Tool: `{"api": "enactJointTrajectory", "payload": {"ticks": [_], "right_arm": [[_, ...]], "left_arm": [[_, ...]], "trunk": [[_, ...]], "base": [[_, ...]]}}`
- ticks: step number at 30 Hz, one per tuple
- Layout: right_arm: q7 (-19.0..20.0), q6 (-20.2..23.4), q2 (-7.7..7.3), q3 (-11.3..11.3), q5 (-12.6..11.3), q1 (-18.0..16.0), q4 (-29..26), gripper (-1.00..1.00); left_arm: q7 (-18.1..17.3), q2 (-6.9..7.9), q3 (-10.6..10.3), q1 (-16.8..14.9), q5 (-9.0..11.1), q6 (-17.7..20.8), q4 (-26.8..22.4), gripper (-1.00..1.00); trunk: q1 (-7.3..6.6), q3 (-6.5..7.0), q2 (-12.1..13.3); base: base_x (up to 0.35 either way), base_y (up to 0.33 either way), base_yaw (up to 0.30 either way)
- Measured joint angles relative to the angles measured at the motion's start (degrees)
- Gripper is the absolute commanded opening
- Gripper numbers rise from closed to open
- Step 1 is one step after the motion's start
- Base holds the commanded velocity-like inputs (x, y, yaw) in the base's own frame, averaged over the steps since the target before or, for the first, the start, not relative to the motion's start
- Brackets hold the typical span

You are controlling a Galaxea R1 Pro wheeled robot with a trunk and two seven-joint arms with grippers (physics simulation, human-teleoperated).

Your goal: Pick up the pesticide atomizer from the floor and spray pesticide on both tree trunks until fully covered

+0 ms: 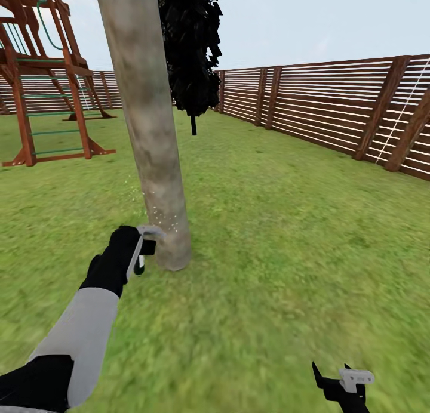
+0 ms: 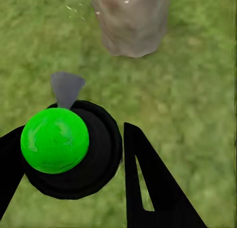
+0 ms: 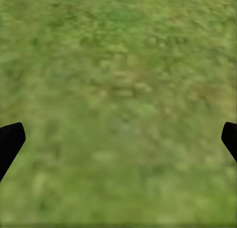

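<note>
Left gripper (image 1: 145, 246): at the lower left of the head frame, low by the foot of the trunk. Its jaws are clamped on the pesticide atomizer (image 2: 66, 146); in the left wrist view the black fingers (image 2: 153, 183) stand on both sides of the black body with the bright green ball on it.

Atomizer: held in the left gripper, off the grass, its grey nozzle (image 2: 66, 88) pointing to the base of the trunk, near it but not touching.

Tree trunk (image 1: 143, 114): a thick grey-brown column from the top of the head frame down to the centre left. Small white specks (image 1: 161, 216) float around its lower part, so I judge that the spray is coming out now.

Second tree (image 1: 192, 49): dark jagged foliage just right of the trunk, at the top centre, standing farther back on the lawn (image 1: 286, 234).

Right gripper (image 1: 343, 382): lower right corner of the head frame, hanging over bare grass; its jaws are apart and hold nothing.

Background: a wooden fence (image 1: 334, 102) at the upper right and a red climbing frame (image 1: 42, 73) at the upper left.

Progress: the pick-up is done. Spraying of the first trunk looks under way at its foot; I see no clear coating higher up. I judge the rest of this trunk and the whole second tree are left.
</note>
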Motion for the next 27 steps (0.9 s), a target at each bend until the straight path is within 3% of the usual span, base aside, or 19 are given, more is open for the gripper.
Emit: {"api": "enactJointTrajectory", "payload": {"ticks": [4, 7, 10, 13, 15, 16, 19, 21, 25, 27], "right_arm": [[0.00, 0.00, 0.00, 0.00, 0.00, 0.01, 0.00, 1.00], [0.00, 0.00, 0.00, 0.00, -0.01, -0.02, 0.00, 1.00], [0.00, 0.00, 0.00, 0.00, 0.01, -0.02, 0.00, 1.00], [0.00, 0.00, -0.01, 0.00, -0.03, 0.00, 0.00, 1.00], [0.00, 0.00, -0.04, 0.00, -0.05, -0.01, 0.00, 1.00], [0.00, 0.00, -0.02, 0.00, -0.05, -0.03, 0.00, 1.00], [0.00, 0.00, -0.03, 0.00, -0.06, 0.00, 0.00, 1.00], [0.00, 0.00, -0.01, 0.00, -0.05, -0.01, 0.00, 1.00], [0.00, 0.00, -0.06, 0.00, -0.02, -0.02, 0.00, 1.00], [0.00, 0.00, -0.08, 0.00, -0.04, -0.01, 0.00, 1.00]], "left_arm": [[-0.06, -3.08, 0.44, -1.87, 0.61, 0.09, -0.08, -1.00], [-0.08, -4.32, 0.47, -3.42, 0.40, 0.23, -0.11, -1.00], [-0.07, -3.54, 0.70, -3.75, -0.36, 0.28, -0.20, -1.00], [-0.13, -0.84, 4.72, -3.68, -0.65, 0.29, -0.17, -1.00], [-0.15, -0.17, 5.52, -3.35, 0.02, 0.23, -0.13, -1.00], [-0.16, -0.46, 5.26, -3.21, 0.20, 0.19, -0.12, -1.00], [-0.17, -2.59, 0.16, -3.41, 0.75, 0.18, -0.14, -1.00], [-0.17, -4.01, -1.69, -3.70, 0.49, 0.20, -0.20, -1.00], [-0.16, -3.79, -1.51, -3.74, -0.05, 0.27, -0.21, -1.00], [-0.16, -3.01, -1.32, -3.73, -0.29, 0.28, -0.21, -1.00]], "trunk": [[0.00, 0.00, 0.00], [0.00, 0.00, 0.00], [0.00, 0.00, 0.00], [0.00, 0.00, 0.00], [0.00, 0.00, 0.00], [0.00, 0.00, 0.00], [0.00, 0.00, 0.00], [0.00, 0.00, 0.00], [0.65, -0.54, -1.19], [1.09, -0.82, -1.99]], "base": [[0.000, 0.000, 0.000], [0.000, 0.000, 0.000], [0.000, 0.000, 0.000], [0.000, 0.000, 0.000], [0.000, 0.000, 0.000], [0.000, 0.000, 0.000], [0.000, 0.000, 0.000], [0.000, 0.000, 0.000], [0.000, 0.000, 0.000], [0.000, 0.000, 0.000]]}}
